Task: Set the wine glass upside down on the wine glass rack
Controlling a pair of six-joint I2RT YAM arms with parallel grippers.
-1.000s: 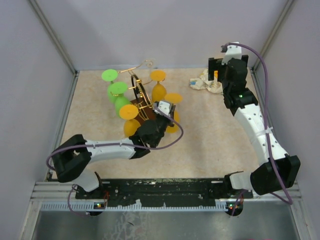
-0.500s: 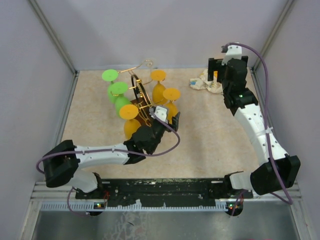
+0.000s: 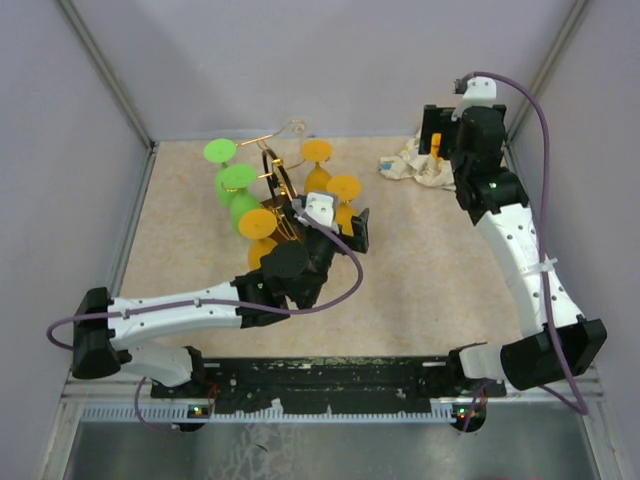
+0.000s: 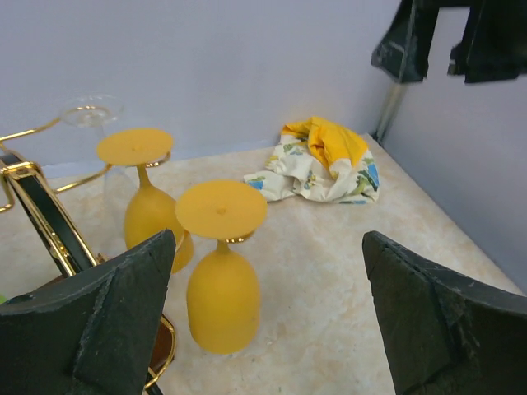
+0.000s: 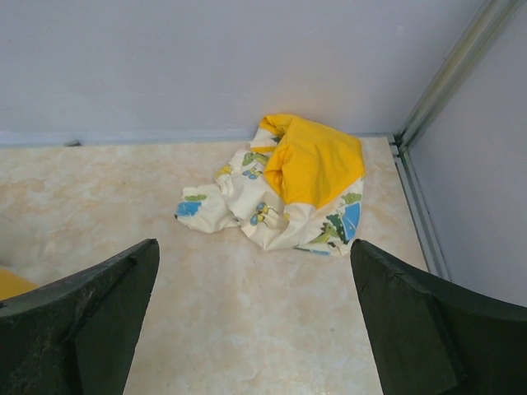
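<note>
The wine glass rack (image 3: pixel 276 186) is a gold wire stand on a dark base, at the back left of the table. An orange wine glass (image 4: pixel 222 276) hangs upside down, its foot resting on a gold arm tip. My left gripper (image 4: pixel 268 255) is open just in front of it, touching nothing. In the top view the left gripper (image 3: pixel 335 232) sits beside that orange glass (image 3: pixel 343 190). A second orange glass (image 4: pixel 146 216) hangs behind it. My right gripper (image 5: pixel 255 263) is open over bare table, far from the rack.
Two green glasses (image 3: pixel 236 180) and a third orange one (image 3: pixel 258 224) hang on the rack's left and near sides. A clear glass (image 4: pixel 86 113) hangs at the rack's far end. A crumpled patterned cloth (image 3: pixel 412 165) lies in the back right corner. Walls enclose the table.
My left gripper opened and let go of the orange glass, which stays on the rack. The left arm drew back slightly. The right arm shifted a little towards the back right.
</note>
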